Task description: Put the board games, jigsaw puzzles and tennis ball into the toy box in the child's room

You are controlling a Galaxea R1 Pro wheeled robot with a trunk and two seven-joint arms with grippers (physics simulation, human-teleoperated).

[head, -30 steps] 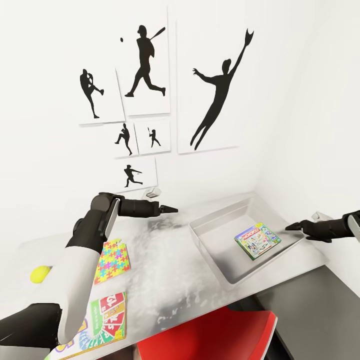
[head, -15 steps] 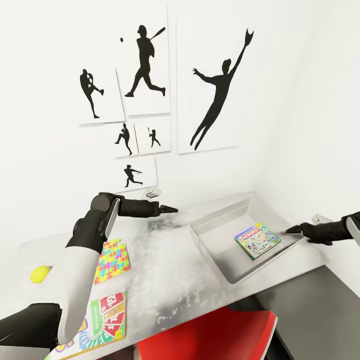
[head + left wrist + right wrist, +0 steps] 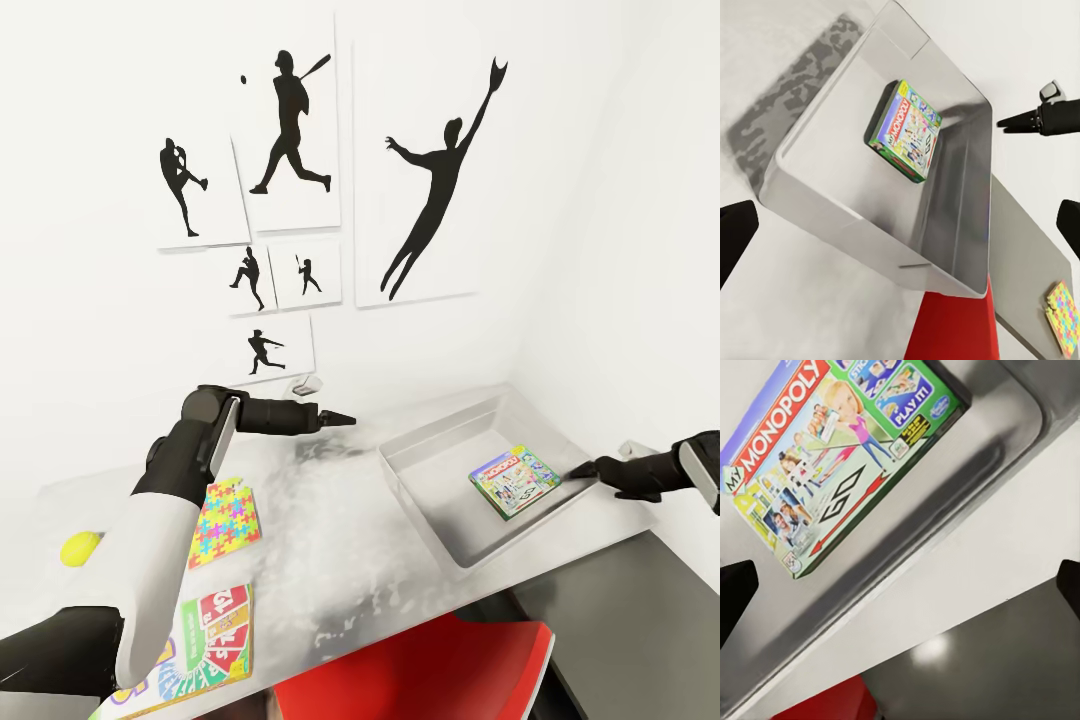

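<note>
With both tools spread and empty, the thin, stiff, light puzzle [image 3: 225,523] on the counter [image 3: 340,530] is best pinched at an overhanging edge.

Skip-Bo box [image 3: 205,645] partly behind left arm [image 3: 165,520]

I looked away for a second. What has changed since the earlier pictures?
The right pincer has dipped slightly at the edge of the toy box, empty and open. The Monopoly game stays inside the box; left pincer, jigsaw puzzle, Skip-Bo game and tennis ball stayed put.
</note>
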